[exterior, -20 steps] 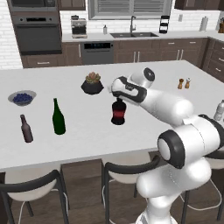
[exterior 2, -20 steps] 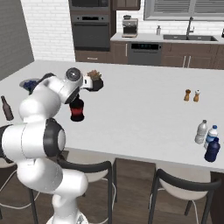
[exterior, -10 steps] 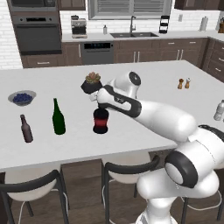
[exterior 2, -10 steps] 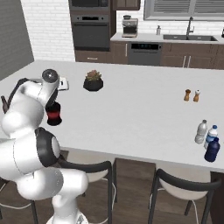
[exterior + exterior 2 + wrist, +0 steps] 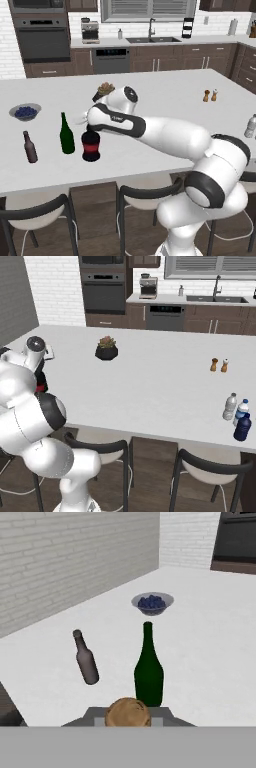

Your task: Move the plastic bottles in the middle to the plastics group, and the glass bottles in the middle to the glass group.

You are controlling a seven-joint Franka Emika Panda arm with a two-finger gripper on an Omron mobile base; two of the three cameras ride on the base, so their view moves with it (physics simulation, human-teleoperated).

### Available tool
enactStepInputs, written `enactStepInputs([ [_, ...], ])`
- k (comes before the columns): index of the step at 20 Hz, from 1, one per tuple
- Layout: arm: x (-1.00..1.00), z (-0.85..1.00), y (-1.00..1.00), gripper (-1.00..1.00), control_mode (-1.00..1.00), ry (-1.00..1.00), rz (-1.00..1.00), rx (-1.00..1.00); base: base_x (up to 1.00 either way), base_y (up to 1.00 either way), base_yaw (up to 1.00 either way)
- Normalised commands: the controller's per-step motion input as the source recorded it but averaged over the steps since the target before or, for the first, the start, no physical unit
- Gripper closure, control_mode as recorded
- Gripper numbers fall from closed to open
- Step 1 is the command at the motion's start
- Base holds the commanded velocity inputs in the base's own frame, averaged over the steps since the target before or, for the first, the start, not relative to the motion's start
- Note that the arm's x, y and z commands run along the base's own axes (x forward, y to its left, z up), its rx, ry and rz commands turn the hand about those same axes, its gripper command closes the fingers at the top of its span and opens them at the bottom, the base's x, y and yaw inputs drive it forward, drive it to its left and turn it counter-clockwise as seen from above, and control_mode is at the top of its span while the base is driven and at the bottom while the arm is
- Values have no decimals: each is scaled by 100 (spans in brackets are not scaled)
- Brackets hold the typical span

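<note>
White countertop runs across a dark-cabinet kitchen with an oven and sink behind it, and the red-labelled bottle is carried upright over it near the front edge. From the base at the lower right of the left base view, the arm reaches far out to the left, its long white forearm nearly level over the counter and the hand bent down over that bottle. The gripper sits at the bottle's neck with its jaws closed on it; the neck itself is covered by the hand, so only the round dark body and red band show. Just left of the red-labelled bottle stands the tall green bottle, and further left the small brown bottle; beyond them lies a bowl of blueberries. Behind the red-labelled bottle, a potted plant is half hidden by the wrist in the left base view. In the right base view the arm's own links cover most of the bottle, leaving a sliver of red. Far to its right, near the counter's end, stand the clear bottles and the dark blue bottle. In the hand view the bottle's brown cap sits at the bottom edge, its body cut off.
</note>
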Motion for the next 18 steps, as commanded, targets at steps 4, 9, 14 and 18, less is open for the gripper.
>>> enactStepInputs([
  [4,-1,0,85,100,-100,0,11,0,0,0,0],
  [9,2,-7,31,100,-100,-6,0,0,0,0,0],
  [14,15,-26,22,100,-100,-10,0,0,0,0,0],
  [18,19,-9,35,100,-100,-2,0,0,0,0,0],
])
